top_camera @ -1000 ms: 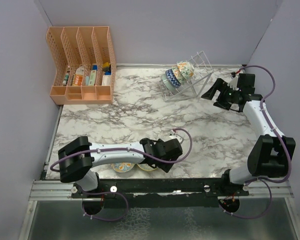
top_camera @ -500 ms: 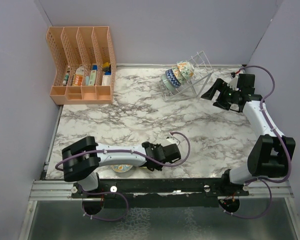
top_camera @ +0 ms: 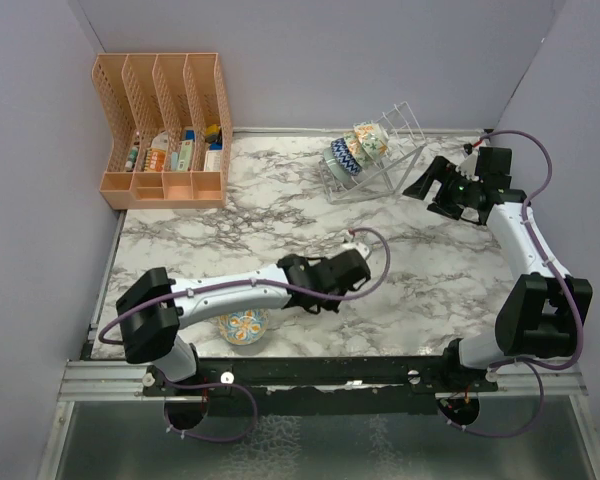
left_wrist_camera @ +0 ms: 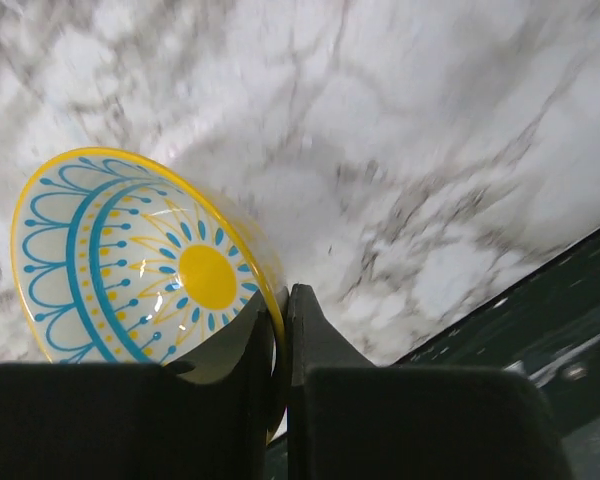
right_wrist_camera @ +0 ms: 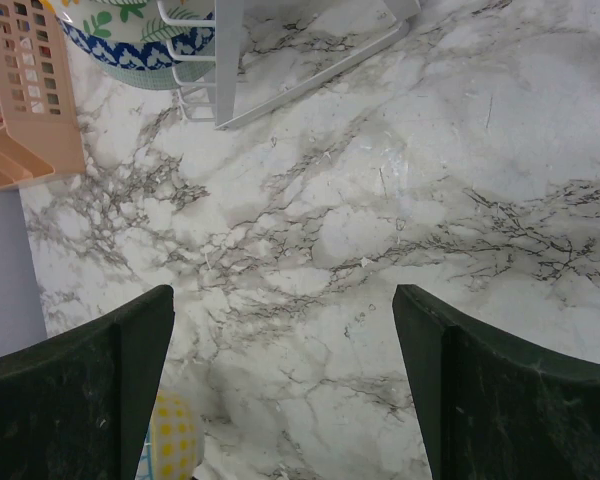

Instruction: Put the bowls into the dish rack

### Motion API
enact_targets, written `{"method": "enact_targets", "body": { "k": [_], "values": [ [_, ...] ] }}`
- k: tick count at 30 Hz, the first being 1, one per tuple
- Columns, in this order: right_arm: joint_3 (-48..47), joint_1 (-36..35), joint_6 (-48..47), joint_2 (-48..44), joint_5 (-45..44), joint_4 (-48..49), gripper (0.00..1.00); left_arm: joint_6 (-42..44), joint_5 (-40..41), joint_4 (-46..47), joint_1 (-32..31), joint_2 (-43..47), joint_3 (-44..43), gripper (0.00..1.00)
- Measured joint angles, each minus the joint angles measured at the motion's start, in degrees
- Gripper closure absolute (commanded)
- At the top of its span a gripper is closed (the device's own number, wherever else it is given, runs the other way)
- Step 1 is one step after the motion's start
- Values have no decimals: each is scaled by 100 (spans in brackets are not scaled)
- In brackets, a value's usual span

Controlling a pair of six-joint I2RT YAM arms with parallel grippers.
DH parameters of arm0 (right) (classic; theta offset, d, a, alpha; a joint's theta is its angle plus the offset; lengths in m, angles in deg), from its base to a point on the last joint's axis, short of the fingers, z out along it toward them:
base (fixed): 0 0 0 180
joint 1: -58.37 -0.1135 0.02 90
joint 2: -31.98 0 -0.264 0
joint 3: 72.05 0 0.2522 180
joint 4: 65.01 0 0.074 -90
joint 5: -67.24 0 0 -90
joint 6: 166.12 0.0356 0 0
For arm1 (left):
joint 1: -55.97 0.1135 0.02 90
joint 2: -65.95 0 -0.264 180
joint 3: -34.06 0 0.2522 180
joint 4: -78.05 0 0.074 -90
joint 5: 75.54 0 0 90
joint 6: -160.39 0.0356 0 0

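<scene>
1. The left jaws are pinched almost shut on the rim of a small round ceramic bowl with a yellow rim, blue line pattern and yellow centre (left_wrist_camera: pixel 140 260). One finger (left_wrist_camera: pixel 252 360) is inside the wall and the other outside.
2. That yellow bowl is tilted, its inside turned toward the wrist camera, over the white-and-grey marble table (left_wrist_camera: pixel 430 150). I cannot tell whether its far edge touches the table.
3. From above, the left arm (top_camera: pixel 230 292) reaches toward the middle of the table. The gripped bowl is mostly hidden beneath the wrist.
4. The right jaws stand wide open and hold nothing. They hang over bare marble on the right arm (top_camera: pixel 520 235), beside the dish rack and apart from it.
5. I count one clear thin-wire dish rack (top_camera: pixel 392 168), at the far side of the table, right of centre.
6. Bowls in the rack: I count a pale teal bowl with a zigzag outside (top_camera: pixel 348 155) and a cream floral bowl (top_camera: pixel 370 138), on edge side by side. I cannot tell whether a third is tucked among them.
7. Bowls outside the rack: two. One is the yellow bowl in the left jaws. The other is a blue-and-orange floral bowl (top_camera: pixel 243 325), sitting on the table at the near edge by the left arm's base.
8. I count one orange plastic slotted file organizer (top_camera: pixel 165 125), with four upright slots, in the far-left corner.
</scene>
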Motion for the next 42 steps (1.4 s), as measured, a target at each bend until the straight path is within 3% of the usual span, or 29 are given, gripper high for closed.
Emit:
{"method": "enact_targets", "body": {
  "k": [10, 14, 19, 29, 36, 42],
  "values": [
    [-11, 0, 7, 0, -7, -4, 10, -101, -1478, 748, 2350, 59, -2542, 100],
    [-72, 0, 4, 0, -9, -13, 9, -833, -2382, 1993, 3077, -55, -2977, 100],
    [-173, 0, -17, 0, -15, -31, 9, -2522, -3467, 3987, 3742, -826, -3060, 100],
    [-162, 0, -22, 2, -26, 7, 9, -5110, -3797, 6398, 3814, -3023, -4413, 100],
    [-125, 0, -61, 4, -26, 26, 9, -5901, -3528, 7302, 3814, -3630, -5117, 100],
    [-116, 0, -74, 17, -26, 31, 9, -6177, -3268, 7425, 3814, -4138, -5582, 100]
  ]
}}
